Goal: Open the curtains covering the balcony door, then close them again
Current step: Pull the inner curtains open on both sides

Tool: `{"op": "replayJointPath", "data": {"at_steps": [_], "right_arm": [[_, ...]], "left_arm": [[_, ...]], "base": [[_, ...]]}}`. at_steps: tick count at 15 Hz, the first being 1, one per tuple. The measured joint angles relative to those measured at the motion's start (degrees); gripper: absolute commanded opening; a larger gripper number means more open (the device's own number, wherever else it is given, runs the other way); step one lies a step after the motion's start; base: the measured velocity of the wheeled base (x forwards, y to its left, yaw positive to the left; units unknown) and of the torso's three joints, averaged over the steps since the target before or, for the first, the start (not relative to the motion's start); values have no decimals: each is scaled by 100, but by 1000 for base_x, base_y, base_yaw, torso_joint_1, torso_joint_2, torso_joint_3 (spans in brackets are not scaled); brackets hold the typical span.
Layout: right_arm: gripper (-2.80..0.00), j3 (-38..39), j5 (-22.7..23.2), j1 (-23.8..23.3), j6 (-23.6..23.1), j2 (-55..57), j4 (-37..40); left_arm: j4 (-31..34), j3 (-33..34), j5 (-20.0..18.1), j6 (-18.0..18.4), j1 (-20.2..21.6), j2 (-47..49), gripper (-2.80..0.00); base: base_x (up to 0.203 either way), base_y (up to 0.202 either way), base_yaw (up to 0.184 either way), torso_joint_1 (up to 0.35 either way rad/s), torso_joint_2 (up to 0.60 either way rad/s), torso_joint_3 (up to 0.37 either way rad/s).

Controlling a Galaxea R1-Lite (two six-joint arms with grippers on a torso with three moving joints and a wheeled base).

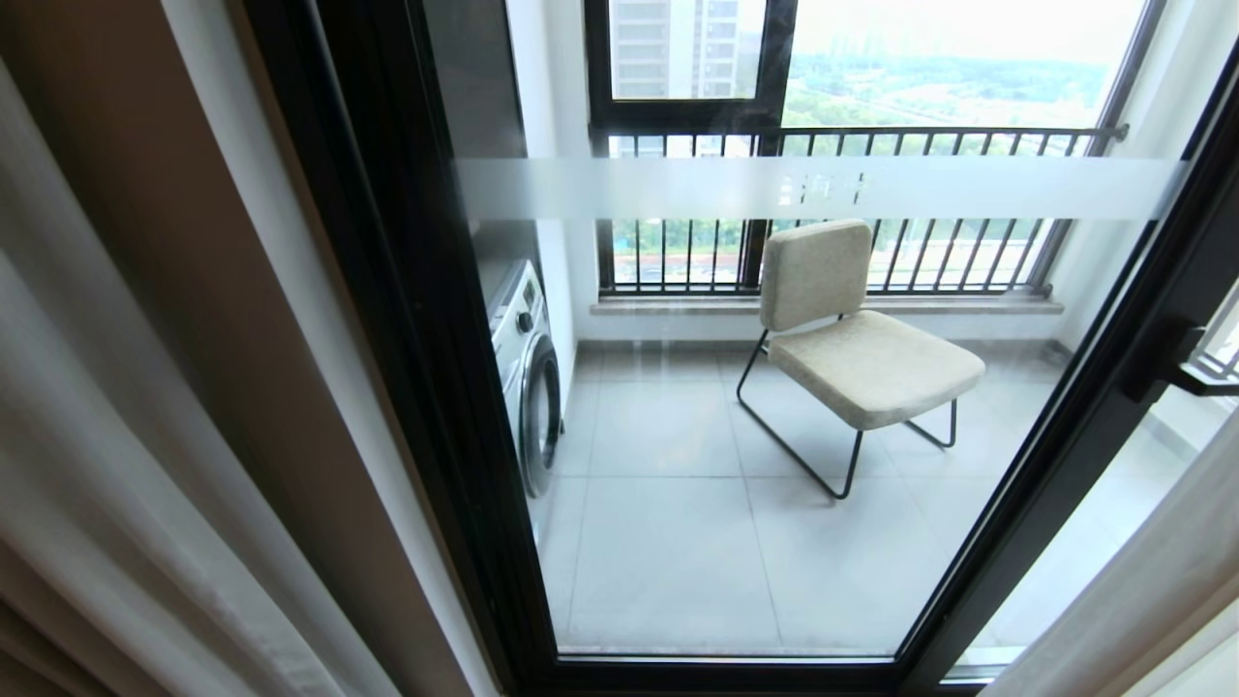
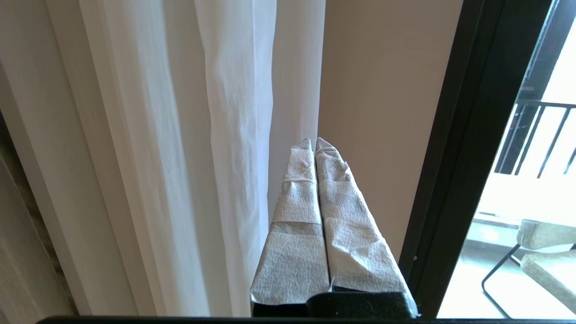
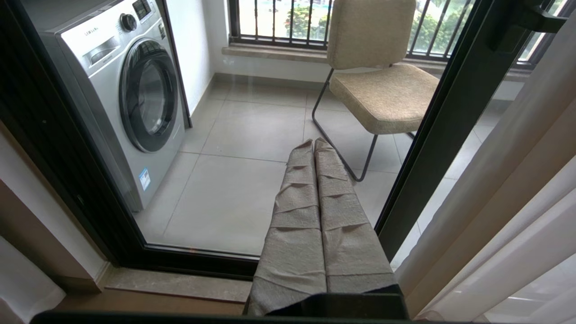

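Beyond the balcony door (image 1: 736,407), one chair (image 1: 852,339), one washer (image 1: 528,378); both grippers' fingers (image 2: 335,216) closed, empty.

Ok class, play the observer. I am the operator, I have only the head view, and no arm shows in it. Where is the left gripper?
Observer: The left gripper is shut, with its tips at the edge of the white sheer curtain. No fabric shows between them.
Operator: And the right one?
Observer: The right gripper is shut on nothing. It points at the glass of the balcony door.
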Motion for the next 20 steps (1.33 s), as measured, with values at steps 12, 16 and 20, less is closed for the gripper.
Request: {"op": "replayJointPath", "data": {"at_steps": [12, 16, 20], "right_arm": [[-280, 0, -1, 0, 0, 0, 0], [-280, 0, 0, 0, 2, 0, 0], [-280, 0, 0, 0, 0, 0, 0]], "left_arm": [[-575, 1207, 198, 28, -1396, 148, -280], [-454, 2753, 1003, 488, -2776, -461, -280], [-269, 4429, 1767, 965, -3645, -1609, -280]], "base": [[0, 0, 0, 0, 0, 0], [0, 0, 0, 0, 0, 0], [0, 0, 0, 0, 0, 0]]}}
